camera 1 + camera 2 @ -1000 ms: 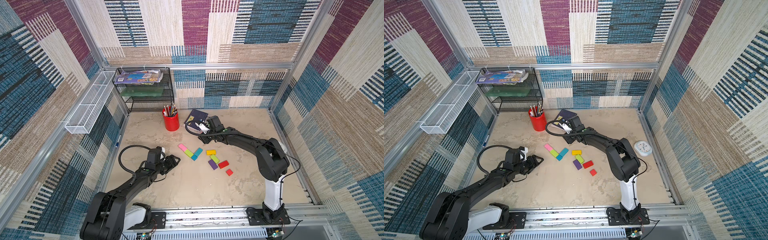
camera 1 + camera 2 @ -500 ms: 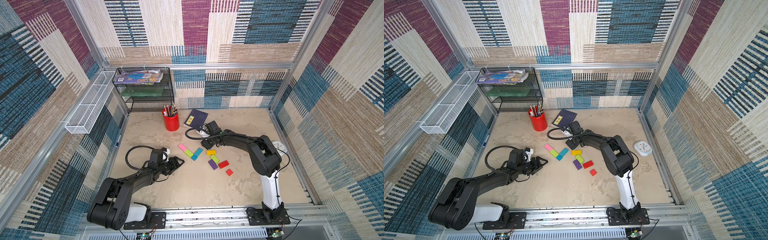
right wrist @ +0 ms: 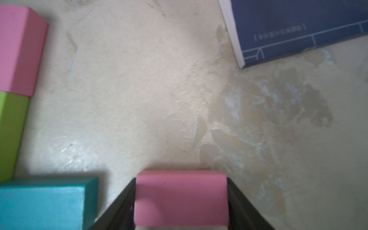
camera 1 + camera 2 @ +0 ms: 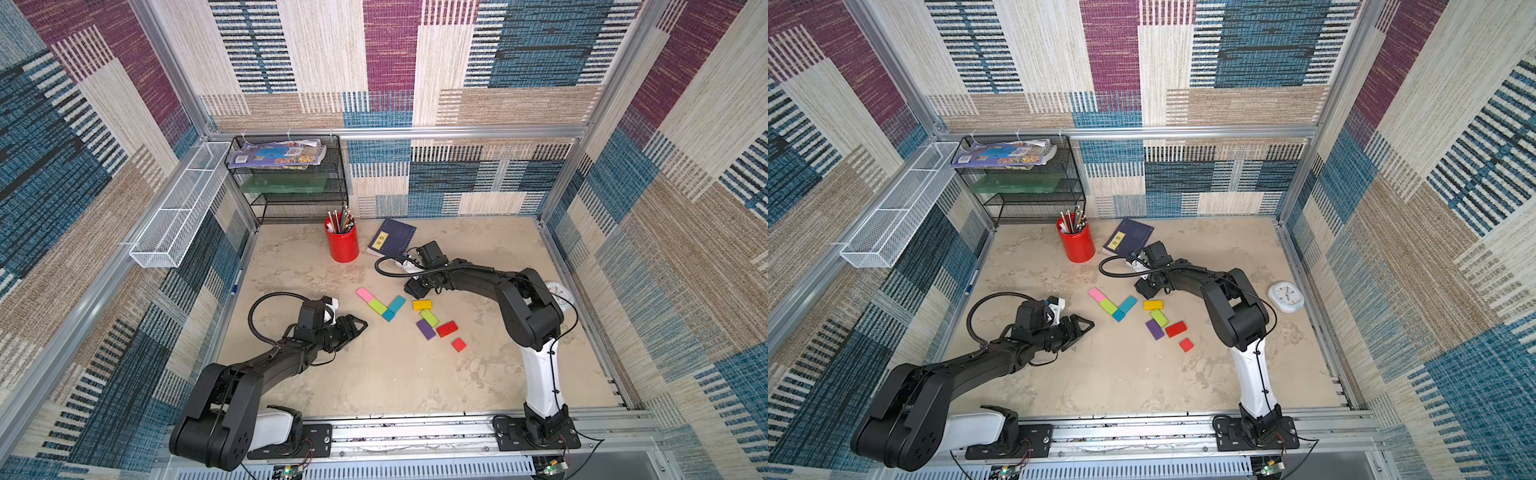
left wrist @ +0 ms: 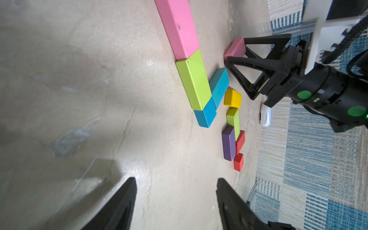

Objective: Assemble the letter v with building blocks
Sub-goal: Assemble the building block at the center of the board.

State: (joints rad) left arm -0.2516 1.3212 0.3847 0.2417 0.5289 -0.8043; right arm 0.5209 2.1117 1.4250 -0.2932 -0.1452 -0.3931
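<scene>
Just beside the teal block on the table, the right jaws are clamped on a pink block; the left jaws stand apart, empty.

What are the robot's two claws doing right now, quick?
Left gripper: open, holding nothing.
Right gripper: closed on a pink block.

Bright, even light in both top views, crisp across the tabletop, shadows soft, and the frame posts bow outward near the edges. In the left wrist view there's a pale sheen on the tabletop with a broad grey shadow beside it, and the left gripper shows dark, blurred fingers up close. The right wrist view is dimmer and soft: the pink block is shadowed and smeared, the navy book scarcely crisper.
</scene>
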